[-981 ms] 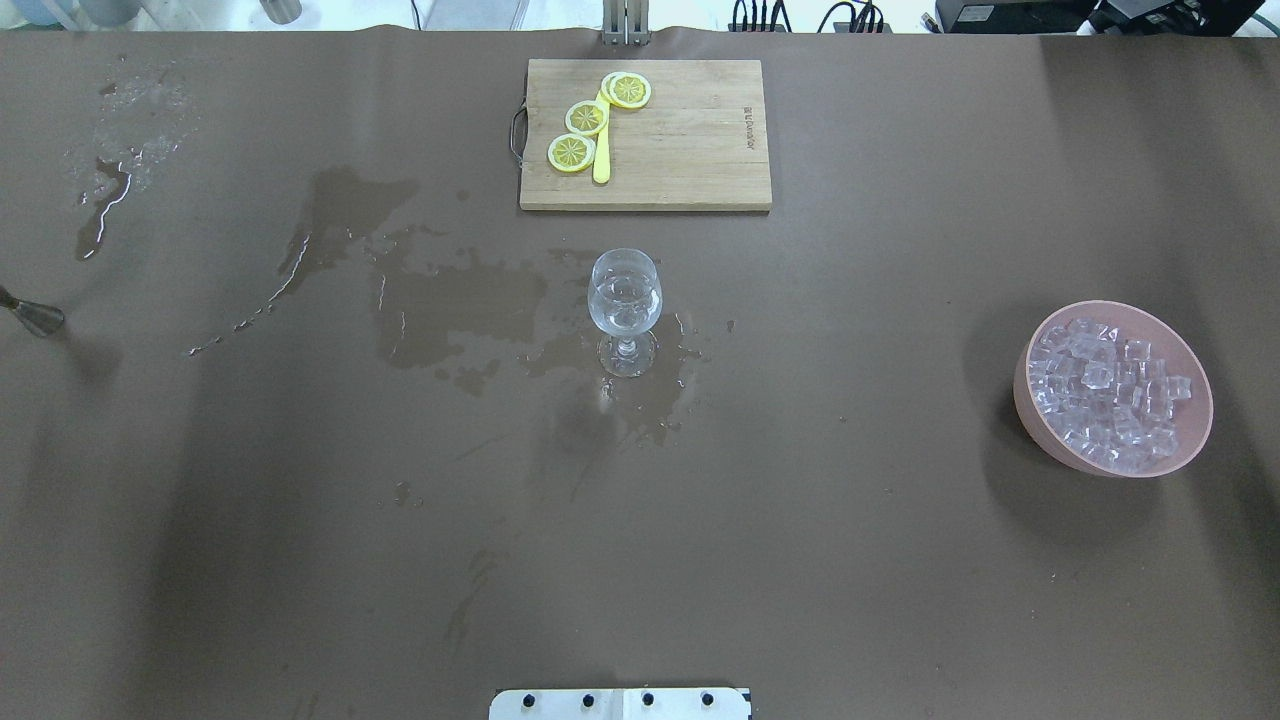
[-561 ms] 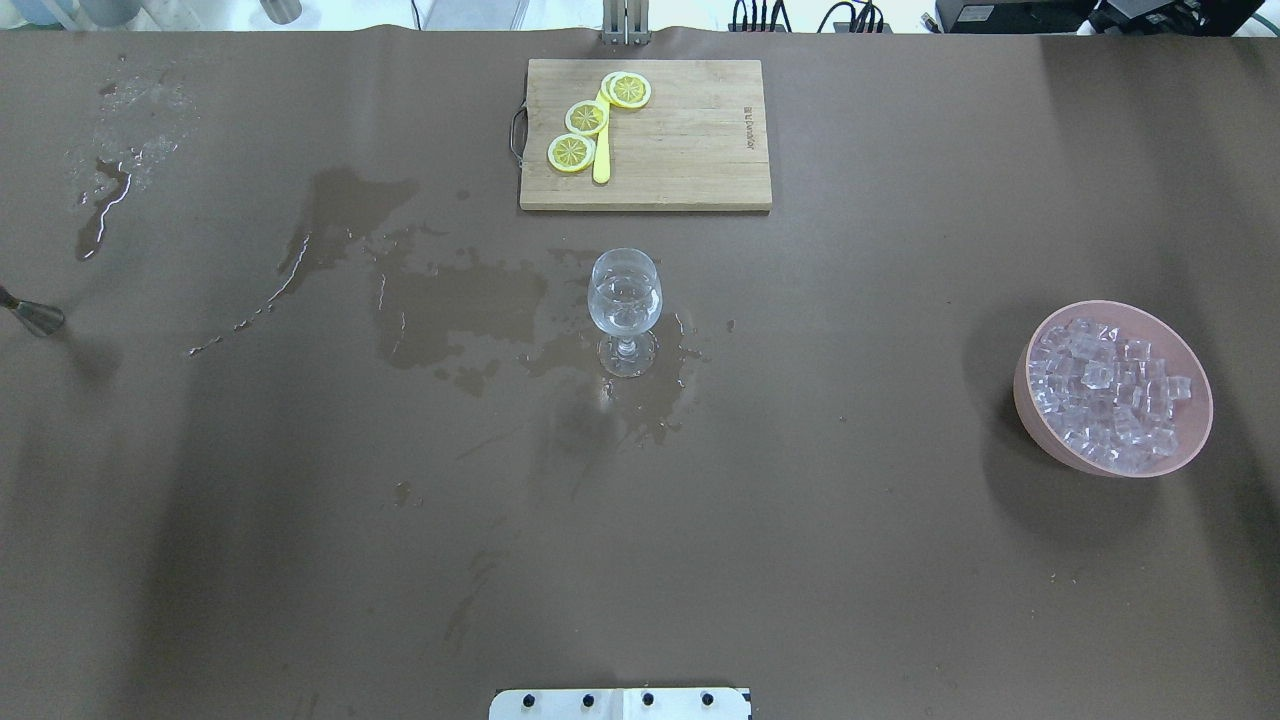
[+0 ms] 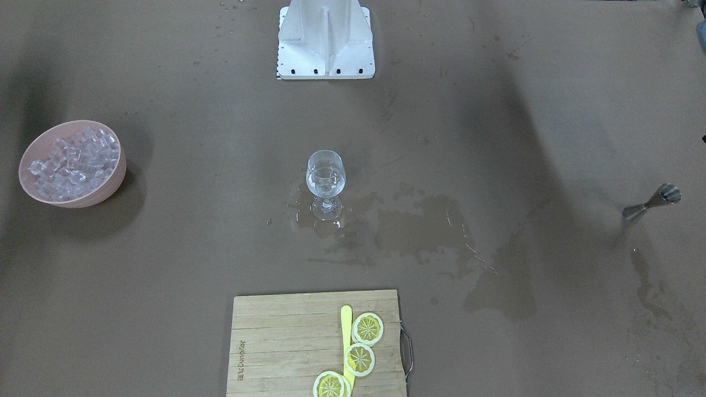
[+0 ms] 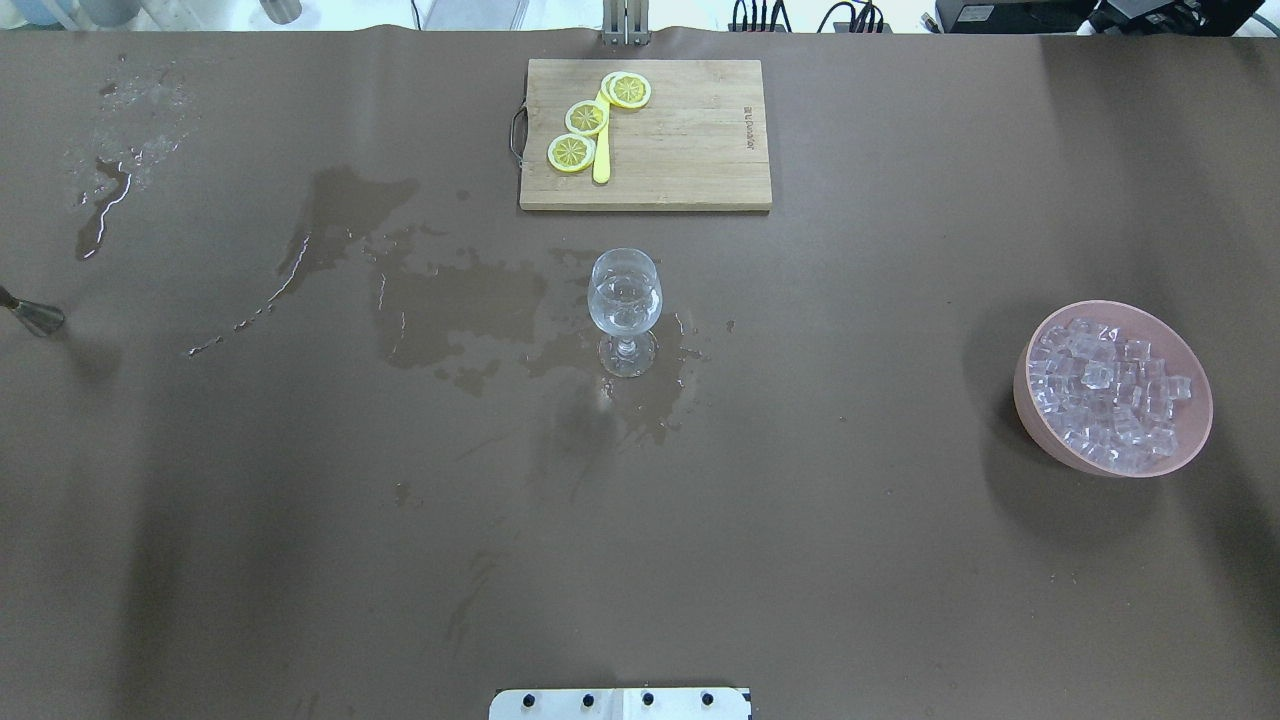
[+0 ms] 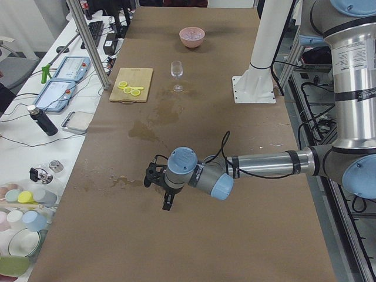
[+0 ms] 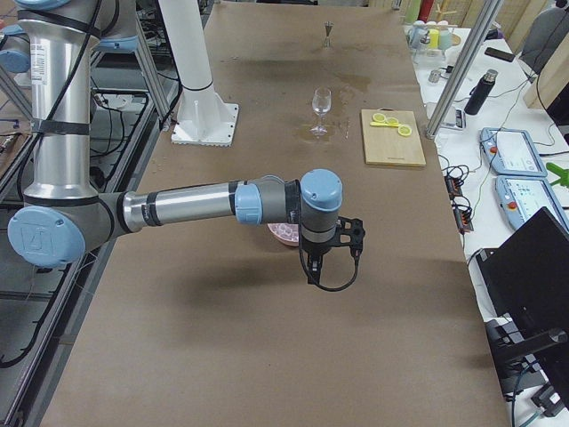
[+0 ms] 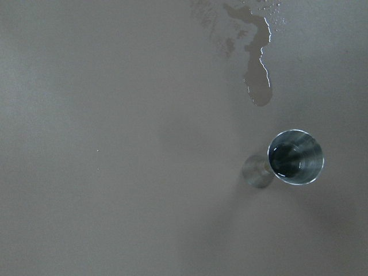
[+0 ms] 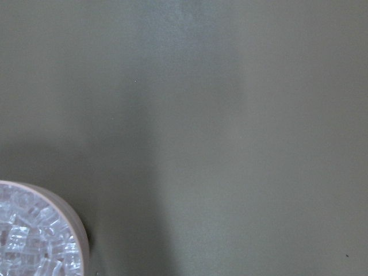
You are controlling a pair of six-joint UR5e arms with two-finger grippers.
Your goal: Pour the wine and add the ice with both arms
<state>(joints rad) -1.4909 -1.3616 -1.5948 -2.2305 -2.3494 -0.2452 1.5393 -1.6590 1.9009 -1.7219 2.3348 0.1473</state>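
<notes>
A stemmed glass (image 4: 625, 300) stands at the table's middle with a little clear wine (image 4: 624, 296) in its bowl; it also shows in the front view (image 3: 325, 179). The ice (image 4: 1105, 390) fills a pink bowl (image 4: 1040, 425) at the right, seen also in the right wrist view (image 8: 26, 241). A steel jigger (image 7: 294, 157) stands upright at the far left (image 4: 35, 318). My left gripper (image 5: 167, 201) hangs above the table near the jigger. My right gripper (image 6: 311, 269) hangs near the bowl. Both show only in side views, and both are open.
A wooden cutting board (image 4: 690, 150) with lemon slices (image 4: 585, 118) and a yellow knife lies behind the glass. Wet spill patches (image 4: 450, 300) spread left of the glass and at the far left (image 4: 100, 210). The white base (image 4: 620, 703) is at the near edge.
</notes>
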